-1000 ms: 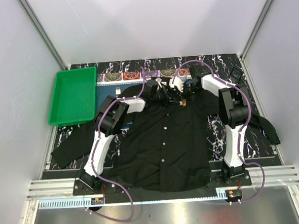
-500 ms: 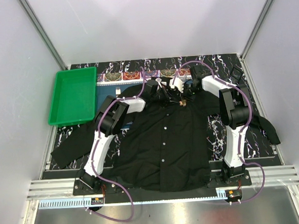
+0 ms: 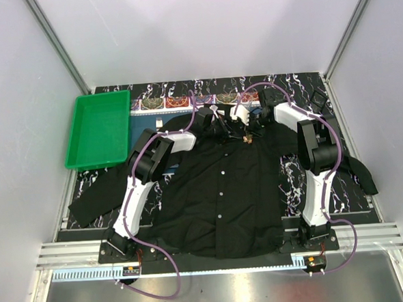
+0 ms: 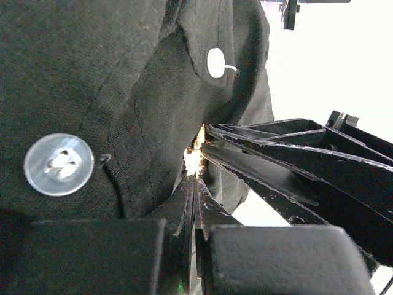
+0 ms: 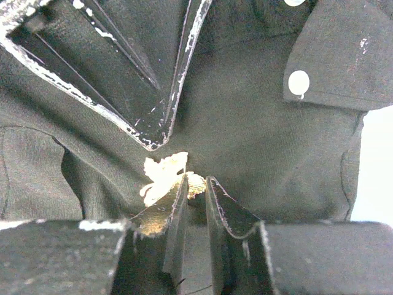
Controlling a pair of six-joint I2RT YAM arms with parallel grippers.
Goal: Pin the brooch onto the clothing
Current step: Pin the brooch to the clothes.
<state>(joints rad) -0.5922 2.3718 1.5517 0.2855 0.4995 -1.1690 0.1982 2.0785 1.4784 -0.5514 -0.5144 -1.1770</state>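
1. Overhead, I see the clothing (image 3: 217,191) spread flat on the table. The brooch (image 3: 247,138) sits on its chest toward 12 o'clock, with the left gripper (image 3: 217,119) and the right gripper (image 3: 244,124) meeting there.
2. Left wrist: I read the left gripper (image 4: 195,184) jaws as pressed together, with the brooch (image 4: 194,161) at their tips, 12 o'clock.
3. Right wrist: the right gripper (image 5: 195,184) jaws stand narrowly parted with the brooch between them. The brooch (image 5: 164,175) lies against one finger just below and left of centre.

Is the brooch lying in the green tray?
No, the brooch sits on the black shirt near its collar, far from the green tray.
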